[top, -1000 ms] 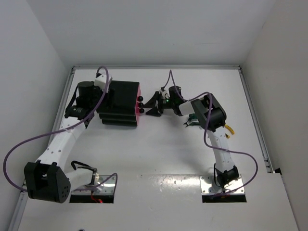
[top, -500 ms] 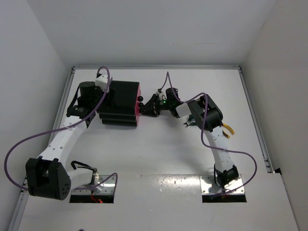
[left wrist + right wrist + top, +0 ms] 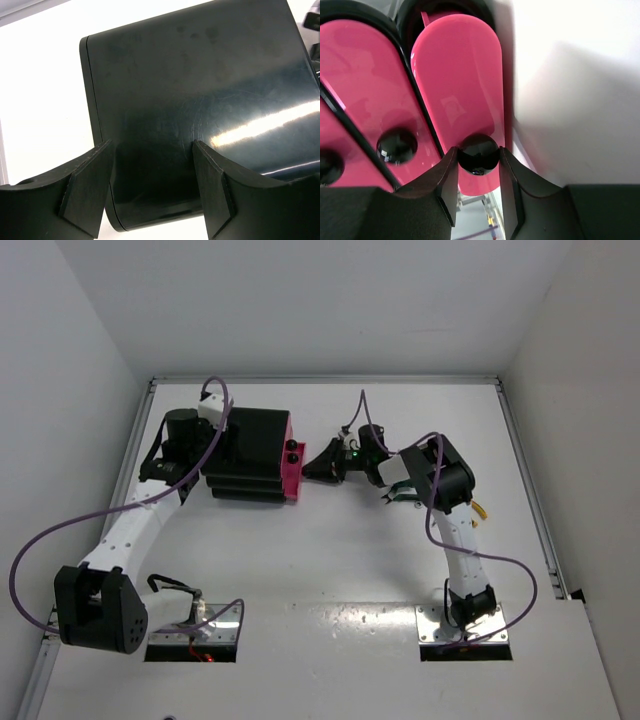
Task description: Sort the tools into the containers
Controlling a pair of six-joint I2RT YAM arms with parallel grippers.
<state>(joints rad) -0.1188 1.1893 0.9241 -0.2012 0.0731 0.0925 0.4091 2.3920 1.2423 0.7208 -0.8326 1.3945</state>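
The black drawer chest [image 3: 245, 452] stands at the back left, its magenta-pink drawer fronts [image 3: 293, 478] facing right. My right gripper [image 3: 312, 470] is shut on the round black knob [image 3: 478, 154] of the drawer [image 3: 457, 85] nearest the table, which stands slightly out. Two other knobs [image 3: 396, 145] show beside it. My left gripper [image 3: 151, 146] is open, its fingers [image 3: 90, 185] spread over the chest's black top [image 3: 200, 85]. Yellow-handled pliers [image 3: 478, 510] lie right of the right arm. A green-handled tool [image 3: 404, 491] is partly hidden under that arm. The silver wrench is out of view.
The table's raised rim [image 3: 525, 480] runs along the right and back. White walls close in the sides. The arm bases [image 3: 460, 625] sit at the near edge, with purple cables looping above both arms.
My right gripper moved left onto the knob, shut on it, then drew back right. The lowest pink drawer has slid out a little. The left arm has barely moved.
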